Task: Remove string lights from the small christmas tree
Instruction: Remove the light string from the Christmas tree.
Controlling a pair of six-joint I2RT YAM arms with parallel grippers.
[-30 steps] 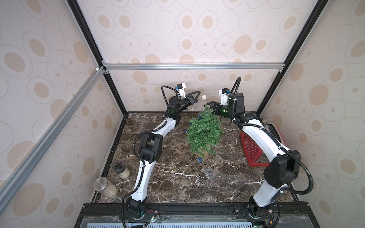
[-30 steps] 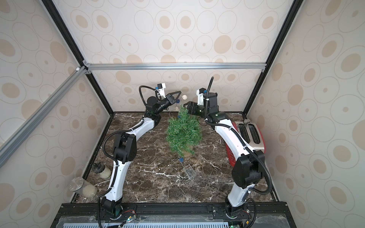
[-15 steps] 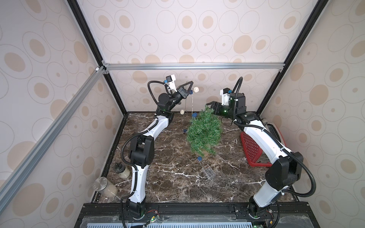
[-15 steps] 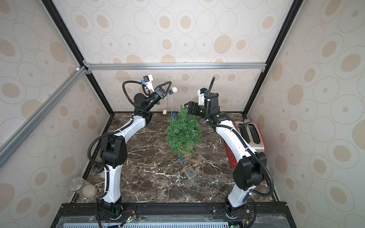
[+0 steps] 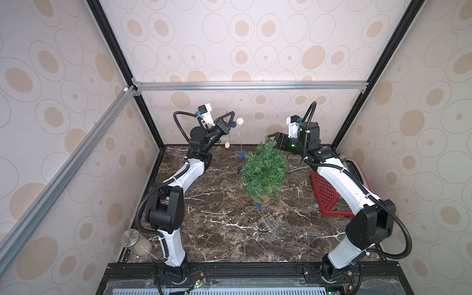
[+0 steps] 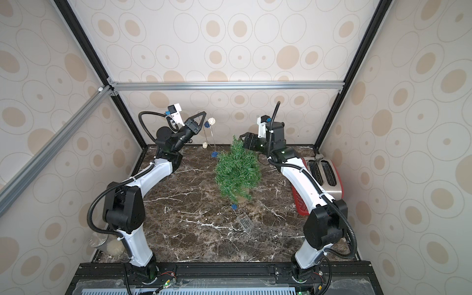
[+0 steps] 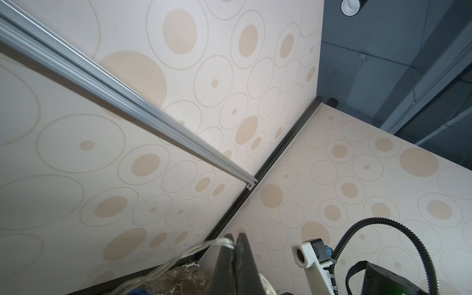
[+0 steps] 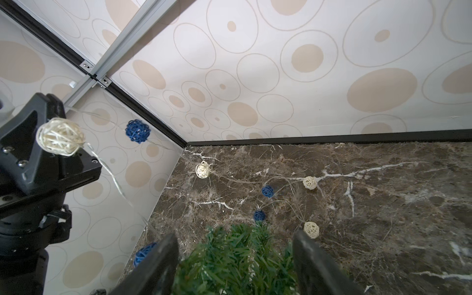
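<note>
The small christmas tree (image 5: 264, 169) stands mid-table, green and bushy in a tan pot, leaning slightly. My right gripper (image 5: 273, 139) is open at its top, and the tip of the tree (image 8: 237, 258) sits between the wide fingers. High at the back left, my left gripper (image 5: 231, 115) is shut on the thin wire of the string lights (image 7: 199, 249). A cream ball (image 5: 240, 120) and a blue ball (image 5: 233, 124) hang beside it. More balls trail down to the tree, and several (image 8: 310, 182) lie on the marble behind it. The clear battery box (image 5: 269, 222) lies in front of the pot.
A red basket (image 5: 329, 194) and a toaster (image 6: 324, 176) stand by the right wall under my right arm. A glass jar (image 5: 135, 242) sits at the front left corner. An aluminium bar (image 5: 250, 85) crosses the back wall above both grippers.
My left gripper has risen and swung left, away from the tree, drawing the wire and several balls off with it. My right gripper has stayed at the tree top.
</note>
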